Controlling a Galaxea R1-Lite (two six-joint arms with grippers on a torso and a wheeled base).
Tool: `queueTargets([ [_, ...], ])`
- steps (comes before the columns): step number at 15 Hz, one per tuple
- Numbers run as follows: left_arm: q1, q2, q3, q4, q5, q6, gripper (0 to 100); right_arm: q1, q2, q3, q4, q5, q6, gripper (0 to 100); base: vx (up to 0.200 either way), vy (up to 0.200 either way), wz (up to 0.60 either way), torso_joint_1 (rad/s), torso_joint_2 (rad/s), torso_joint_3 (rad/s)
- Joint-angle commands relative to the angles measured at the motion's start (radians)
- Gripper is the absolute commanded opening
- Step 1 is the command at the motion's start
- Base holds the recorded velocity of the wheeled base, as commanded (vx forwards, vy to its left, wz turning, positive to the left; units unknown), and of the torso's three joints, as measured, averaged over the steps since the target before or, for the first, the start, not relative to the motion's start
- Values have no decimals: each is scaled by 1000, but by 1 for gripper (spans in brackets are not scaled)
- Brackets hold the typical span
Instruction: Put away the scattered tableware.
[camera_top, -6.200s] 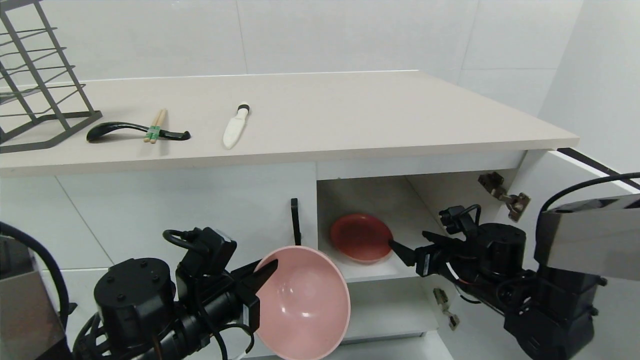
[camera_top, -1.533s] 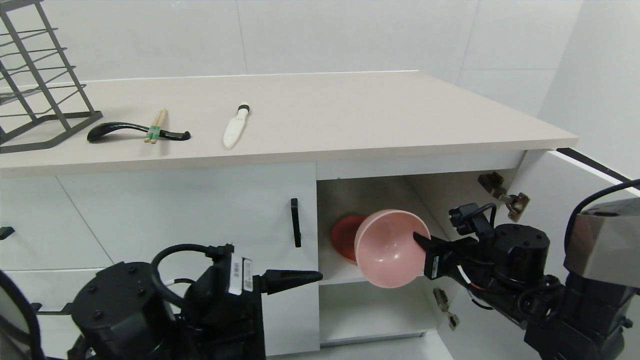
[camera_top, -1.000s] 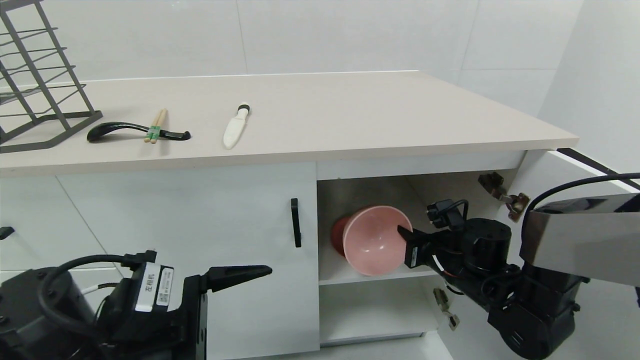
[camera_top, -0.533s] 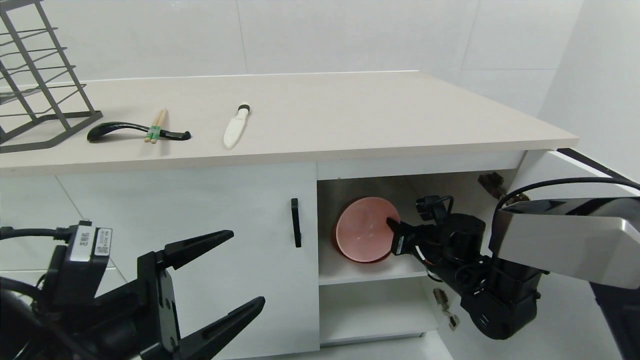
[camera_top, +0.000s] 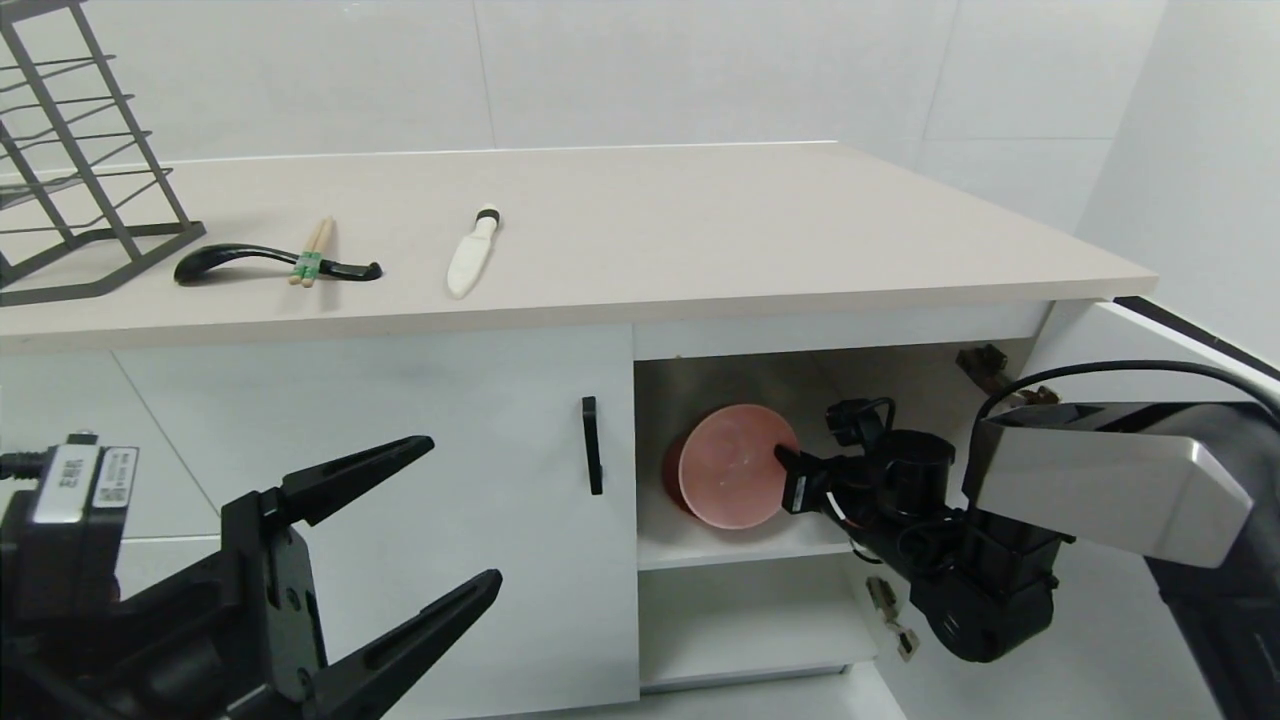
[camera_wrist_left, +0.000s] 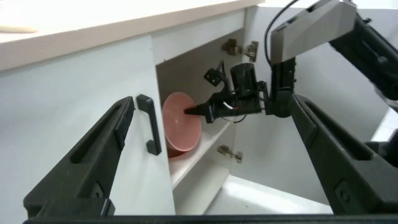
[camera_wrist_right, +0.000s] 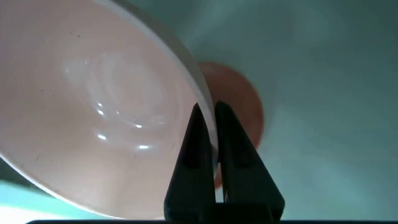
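Right tool (camera_top: 783, 462) on pink bowl (camera_top: 730, 472) rim, inside cabinet (camera_top: 745, 550)

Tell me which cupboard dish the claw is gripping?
The pale pink bowl, its rim pinched by the right gripper; the darker red plate lies behind it.

Left gripper (camera_top: 465, 510) sits lower left in the head view, jaws wide apart with nothing between them, fingers (camera_top: 350, 468) pointing right and slightly up. Left wrist (camera_top: 60, 520) is at the left edge. Right arm (camera_top: 1095, 470) enters from the right edge, silver link roughly level, black wrist joint (camera_top: 985, 595) below it. Right gripper (camera_top: 782, 460) is centre-right, pointing left, jaws pinched tight on the rim of the bowl (camera_top: 725, 480).
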Motion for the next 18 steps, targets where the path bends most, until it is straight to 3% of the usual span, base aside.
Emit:
queueTargets([
  [1,0,-14,0,-1,16,0,100,-4,2,-34,27,-1,1,0,0,0,0,0,0,0],
  [6,-52,-31,0,-1,95,26,100,-29,27,-74,65,-1,-1,0,0,0,0,0,0,0],
  [18,-55,-31,0,-1,96,26,100,-23,51,-112,116,-3,-1,0,0,0,0,0,0,0],
])
